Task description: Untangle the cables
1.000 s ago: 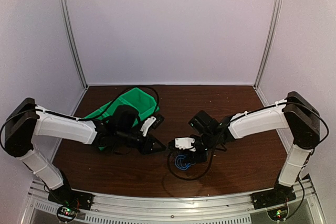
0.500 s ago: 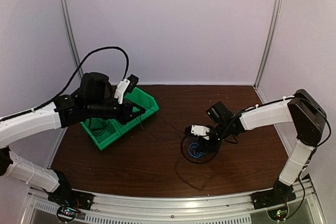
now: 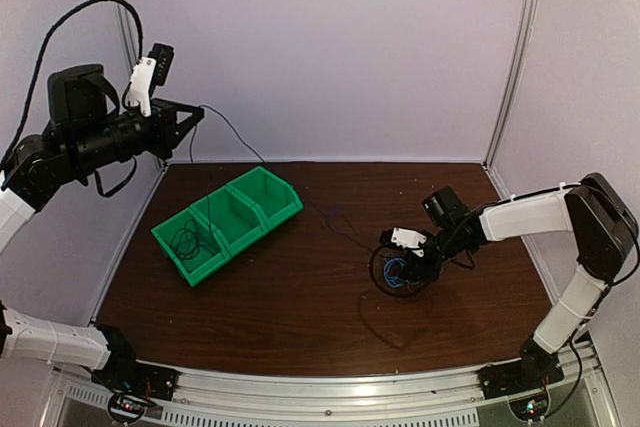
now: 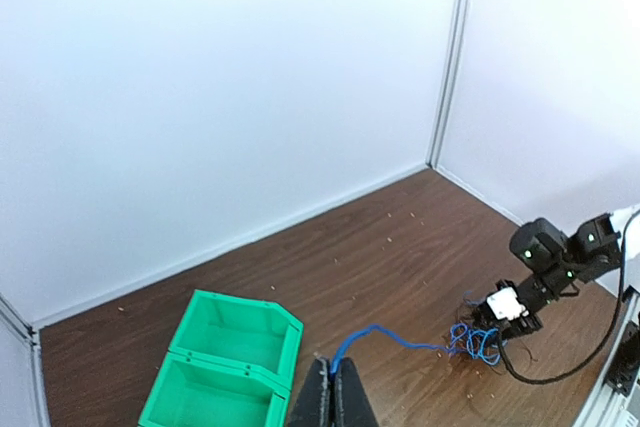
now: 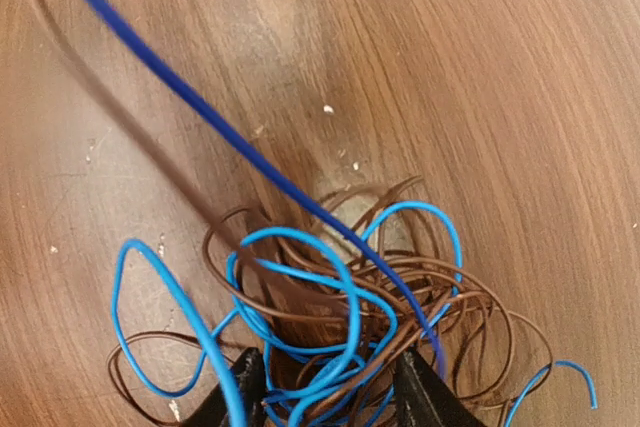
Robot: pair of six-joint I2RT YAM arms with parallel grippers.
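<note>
High above the left side of the bench (image 3: pixel 300 312), the left arm is bent upward with its forearm nearly level and pointing toward the middle, so the left claw (image 3: pixel 187 117) hangs well over the green bins (image 3: pixel 228 219). Its fingers are pressed together on one blue cable (image 4: pixel 378 328), which leaves the tips and runs down across the bench to the tangle of cables (image 3: pixel 400 272) right of centre. On the other side the right arm is stretched low and forward, its elbow out to the right, and the wrist is turned down so that the right claw (image 5: pixel 335 392) sits low over the tangle. Its two fingertips (image 5: pixel 245 387) are apart, one at each side of the lower loops, with several loops lying between them. The tangle mixes bright blue wires with darker ones, which look brown from the wrist and maybe black from above. A few thin dark wires (image 3: pixel 185 242) lie in the near-left compartment of the bins.
</note>
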